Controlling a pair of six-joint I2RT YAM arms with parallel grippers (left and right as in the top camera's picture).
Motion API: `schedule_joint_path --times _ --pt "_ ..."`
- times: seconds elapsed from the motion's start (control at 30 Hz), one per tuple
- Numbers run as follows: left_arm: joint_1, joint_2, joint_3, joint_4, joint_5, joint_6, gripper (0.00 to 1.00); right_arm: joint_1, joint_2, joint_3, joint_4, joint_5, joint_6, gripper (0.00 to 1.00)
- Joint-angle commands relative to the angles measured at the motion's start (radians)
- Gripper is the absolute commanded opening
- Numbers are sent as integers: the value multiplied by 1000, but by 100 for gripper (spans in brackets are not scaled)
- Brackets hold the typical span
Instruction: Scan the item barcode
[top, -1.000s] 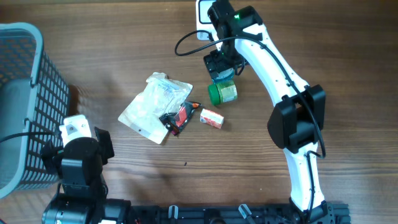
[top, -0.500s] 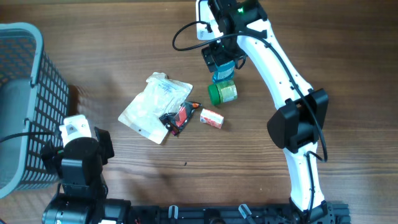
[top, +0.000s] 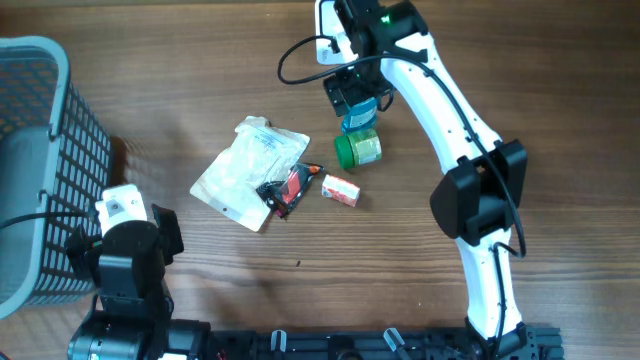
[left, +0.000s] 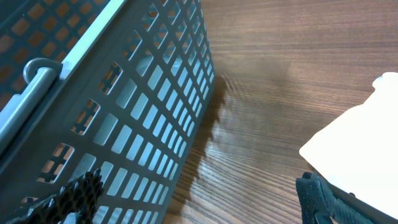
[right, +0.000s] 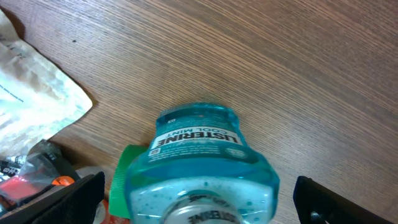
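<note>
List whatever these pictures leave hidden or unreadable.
Mouthwash bottle: barcode unseen. The right wrist view shows only the name label, and overhead the arm covers most of it.
Basket: inside partly cut off by the overhead view's left edge.
Small red box: print too small overhead.

The right arm reaches from its base at 5 o'clock up toward 12 o'clock, elbow bent at 3 o'clock; the right gripper points down, jaws spread wide. The left arm sits folded at 8 o'clock (left gripper jaws equally wide apart)
</note>
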Motion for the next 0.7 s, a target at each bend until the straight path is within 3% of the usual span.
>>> schedule_joint_path --times 0.0,0.67 --pt "7 -1 3 2 -10 1 100 -32 38 -7 4 -18 -19 100" --pt "7 -1 3 2 -10 1 100 -39 75 -7 -7 -58 -20 100"
